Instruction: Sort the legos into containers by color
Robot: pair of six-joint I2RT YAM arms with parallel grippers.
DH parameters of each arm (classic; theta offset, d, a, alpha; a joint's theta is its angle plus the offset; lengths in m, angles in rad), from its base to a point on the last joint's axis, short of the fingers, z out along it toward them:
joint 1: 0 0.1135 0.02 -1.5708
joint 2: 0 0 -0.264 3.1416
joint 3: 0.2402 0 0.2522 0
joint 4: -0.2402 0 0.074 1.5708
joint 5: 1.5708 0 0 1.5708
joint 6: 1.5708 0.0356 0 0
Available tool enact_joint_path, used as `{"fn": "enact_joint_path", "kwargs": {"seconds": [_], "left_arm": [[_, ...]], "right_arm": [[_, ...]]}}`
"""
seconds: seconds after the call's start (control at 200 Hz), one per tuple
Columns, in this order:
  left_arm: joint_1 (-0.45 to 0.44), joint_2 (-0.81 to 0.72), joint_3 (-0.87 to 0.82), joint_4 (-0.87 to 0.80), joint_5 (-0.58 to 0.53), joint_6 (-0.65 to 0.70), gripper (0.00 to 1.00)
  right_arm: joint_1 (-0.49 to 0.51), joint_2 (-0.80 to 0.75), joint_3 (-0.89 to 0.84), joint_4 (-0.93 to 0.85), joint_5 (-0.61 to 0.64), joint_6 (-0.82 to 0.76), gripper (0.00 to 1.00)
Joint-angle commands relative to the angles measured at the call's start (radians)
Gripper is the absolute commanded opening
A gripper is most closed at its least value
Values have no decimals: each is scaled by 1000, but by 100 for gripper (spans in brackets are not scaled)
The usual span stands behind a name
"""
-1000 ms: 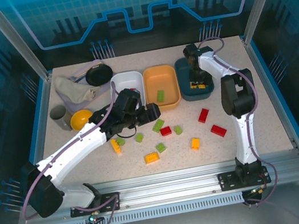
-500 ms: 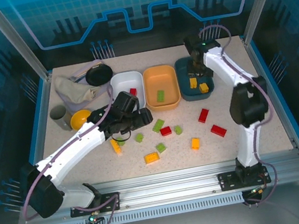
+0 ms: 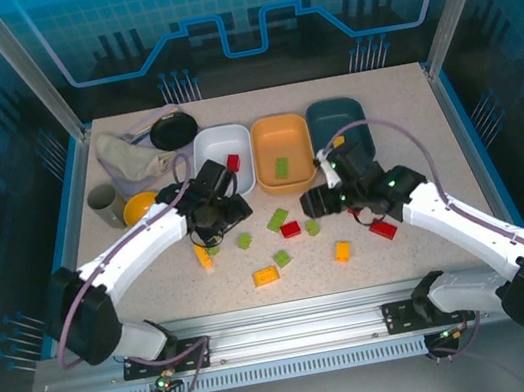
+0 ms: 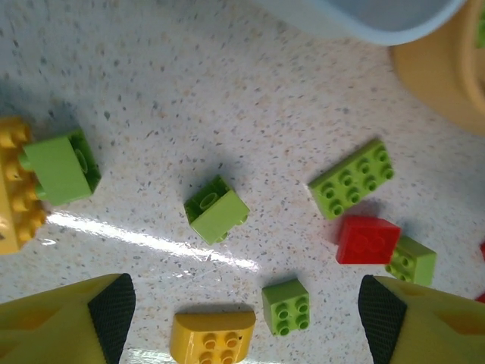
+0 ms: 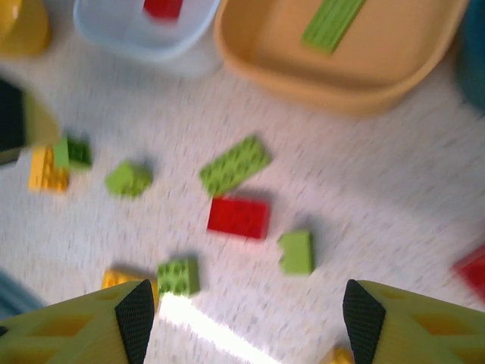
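Shown with left end effector (image 4: 246,307) and right end effector (image 5: 248,311) spread, empty, above legos (image 3: 277,219) on desk (image 3: 456,141). Centre on green lego (image 4: 216,209) mid-frame; pinch flat sides squarely.

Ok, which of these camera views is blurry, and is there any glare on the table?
Right wrist view: motion-blurred, the red brick has smeared edges, and a bright glare streak lies on the table near the bottom edge. Left wrist view: sharp, studs readable, with a glare band just below the small green brick. Top external view: in focus, evenly lit, no strong glare.
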Motion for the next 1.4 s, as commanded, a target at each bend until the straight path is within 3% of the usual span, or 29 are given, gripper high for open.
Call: {"fn": "enact_joint_path", "kwargs": {"seconds": [0.0, 0.165, 0.465, 0.715, 0.895, 1.0, 1.205, 1.395], "left_arm": [[7, 90, -14, -7, 79, -170, 81], [8, 156, -29, 25, 78, -347, 81], [4, 254, -41, 94, 101, -489, 80], [2, 266, -81, 184, 98, -556, 67], [-4, 259, -95, 195, 90, -551, 43], [-7, 232, -102, 187, 72, -546, 34], [-40, 176, 83, 33, -21, -384, 33], [-63, 305, 383, -65, -51, -154, 33]], "right_arm": [[56, -51, -35, 41, -67, 13, 70], [86, -45, -48, 32, -92, 1, 70], [91, -93, -70, 3, -67, 5, 70], [90, -110, -86, -7, -62, 8, 70], [90, -108, -86, -8, -57, 7, 70], [88, -114, -85, -9, -52, 10, 70], [23, -154, -6, -47, 43, 46, 69], [-105, -126, 50, 18, 95, 146, 68]]}}
